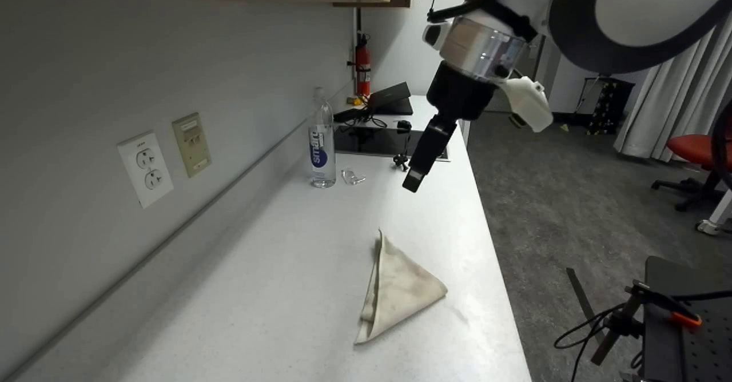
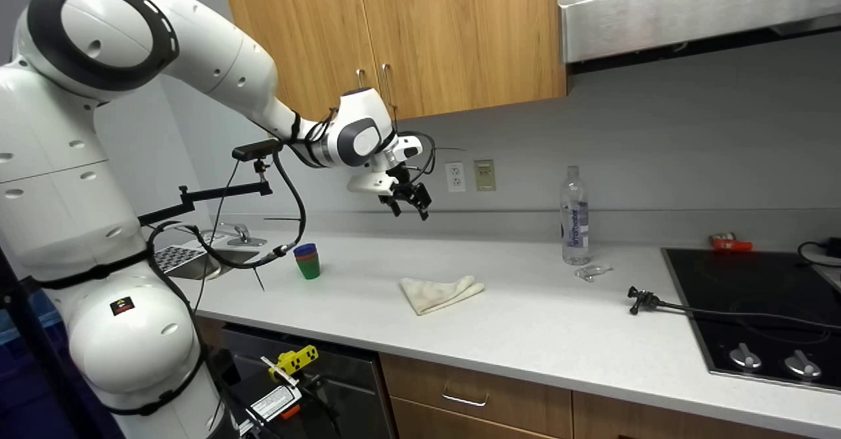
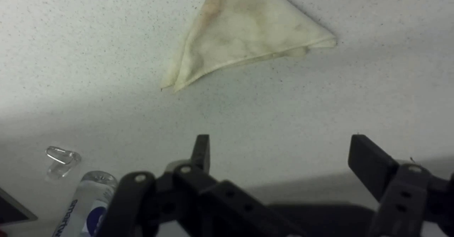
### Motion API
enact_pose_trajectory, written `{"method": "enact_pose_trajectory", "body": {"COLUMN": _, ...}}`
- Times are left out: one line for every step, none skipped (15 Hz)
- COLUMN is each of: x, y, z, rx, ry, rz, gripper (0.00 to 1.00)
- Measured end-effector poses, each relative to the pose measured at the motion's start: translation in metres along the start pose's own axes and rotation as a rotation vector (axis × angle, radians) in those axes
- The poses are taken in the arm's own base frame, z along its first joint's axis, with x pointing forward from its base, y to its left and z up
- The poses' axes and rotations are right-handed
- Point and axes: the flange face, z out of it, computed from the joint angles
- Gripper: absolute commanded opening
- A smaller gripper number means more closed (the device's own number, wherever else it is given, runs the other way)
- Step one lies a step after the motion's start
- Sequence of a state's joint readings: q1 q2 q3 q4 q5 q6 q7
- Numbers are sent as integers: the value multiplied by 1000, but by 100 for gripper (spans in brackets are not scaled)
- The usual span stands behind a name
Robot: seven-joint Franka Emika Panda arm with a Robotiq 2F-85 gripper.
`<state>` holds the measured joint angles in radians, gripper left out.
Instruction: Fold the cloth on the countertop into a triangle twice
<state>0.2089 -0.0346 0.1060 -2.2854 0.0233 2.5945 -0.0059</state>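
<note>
Hovering over countertop (image 2: 525, 314), gripper (image 3: 280, 148) spread; cloth (image 1: 403, 290) triangular

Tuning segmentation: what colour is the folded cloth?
Folded cloth: cream, with brownish smudges; clearest in the wrist view.

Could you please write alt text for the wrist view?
A cream cloth folded into a rough triangle lies on a speckled countertop. At the bottom is the open, empty claw; lower left, a labelled bottle and small clear object.

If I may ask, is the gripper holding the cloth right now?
No, the wrist view shows the gripper open, with the countertop visible between it and the cloth.
</note>
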Motion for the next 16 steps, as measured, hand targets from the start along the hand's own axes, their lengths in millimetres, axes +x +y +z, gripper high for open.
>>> {"method": "enact_pose_trajectory", "body": {"x": -2, "y": 0, "z": -9, "rx": 16, "ry": 17, "rz": -1, "gripper": 100}}
{"method": "enact_pose_trajectory", "body": {"x": -4, "y": 0, "z": -16, "rx": 32, "ry": 32, "rz": -3, "gripper": 100}}
{"method": "enact_pose_trajectory", "body": {"x": -7, "y": 0, "z": -23, "rx": 47, "ry": 47, "rz": -5, "gripper": 100}}
{"method": "enact_pose_trajectory", "body": {"x": -10, "y": 1, "z": -29, "rx": 59, "ry": 58, "rz": -8, "gripper": 100}}
{"method": "enact_pose_trajectory", "body": {"x": -13, "y": 1, "z": -34, "rx": 70, "ry": 66, "rz": -12, "gripper": 100}}
{"method": "enact_pose_trajectory", "body": {"x": -16, "y": 2, "z": -38, "rx": 79, "ry": 73, "rz": -15, "gripper": 100}}
{"method": "enact_pose_trajectory", "body": {"x": -18, "y": 2, "z": -42, "rx": 83, "ry": 78, "rz": -18, "gripper": 100}}
{"method": "enact_pose_trajectory", "body": {"x": -20, "y": 2, "z": -44, "rx": 85, "ry": 81, "rz": -19, "gripper": 100}}
{"method": "enact_pose_trajectory", "body": {"x": -22, "y": 2, "z": -45, "rx": 84, "ry": 82, "rz": -19, "gripper": 100}}
{"method": "enact_pose_trajectory", "body": {"x": -23, "y": 2, "z": -45, "rx": 84, "ry": 81, "rz": -19, "gripper": 100}}
{"method": "enact_pose_trajectory", "body": {"x": -23, "y": 2, "z": -45, "rx": 84, "ry": 80, "rz": -19, "gripper": 100}}
{"method": "enact_pose_trajectory", "body": {"x": -23, "y": 2, "z": -45, "rx": 84, "ry": 80, "rz": -19, "gripper": 100}}
{"method": "enact_pose_trajectory", "body": {"x": -23, "y": 2, "z": -45, "rx": 84, "ry": 80, "rz": -19, "gripper": 100}}
{"method": "enact_pose_trajectory", "body": {"x": -23, "y": 2, "z": -45, "rx": 84, "ry": 80, "rz": -19, "gripper": 100}}
{"method": "enact_pose_trajectory", "body": {"x": -23, "y": 2, "z": -45, "rx": 84, "ry": 80, "rz": -19, "gripper": 100}}
{"method": "enact_pose_trajectory", "body": {"x": -23, "y": 2, "z": -45, "rx": 84, "ry": 80, "rz": -19, "gripper": 100}}
